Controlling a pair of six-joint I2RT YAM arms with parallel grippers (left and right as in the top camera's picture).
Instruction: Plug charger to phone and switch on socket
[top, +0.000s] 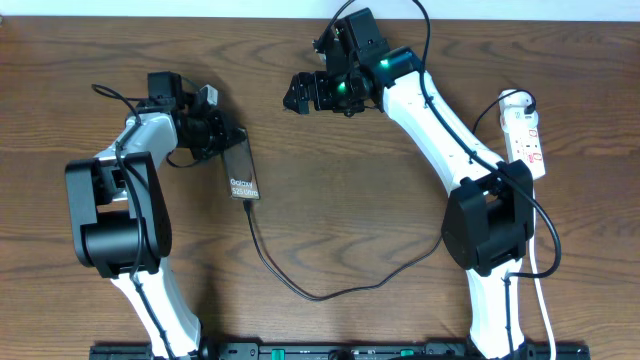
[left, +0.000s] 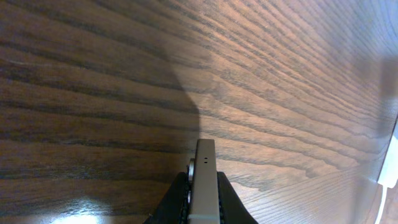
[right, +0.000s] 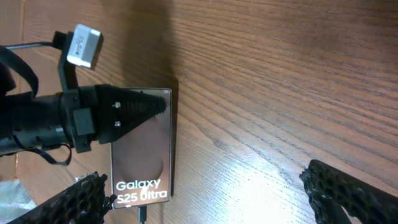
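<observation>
– While the table (top: 330, 215) is being looked at from overhead, where is the phone (top: 241, 172) being held?
– Left of the table's middle, with its far end being pinched by the left gripper (top: 227, 140). The charger (top: 300, 290) is being run from the phone's near end in a loop toward the near edge, then up toward the right arm. The socket (top: 527, 135) is being shown beside the right edge, close to the far right corner and well apart from both grippers. The right gripper (top: 298, 97) is being held near the far edge with nothing in it.
– And in the left wrist view?
– The phone (left: 204, 165) is being seen edge-on as a pale strip with small holes, and it is being clamped between two black fingers (left: 176, 196). Whether it is lying flat or being raised cannot be told.
– And in the right wrist view?
– The phone (right: 144, 149), with its white lettering, is being gripped at its far end by the left gripper. The right gripper's own fingers (right: 348, 193) are being held wide apart around bare wood. The charger's tip is being shown at the phone's near edge, but whether it is fully seated cannot be told.
</observation>
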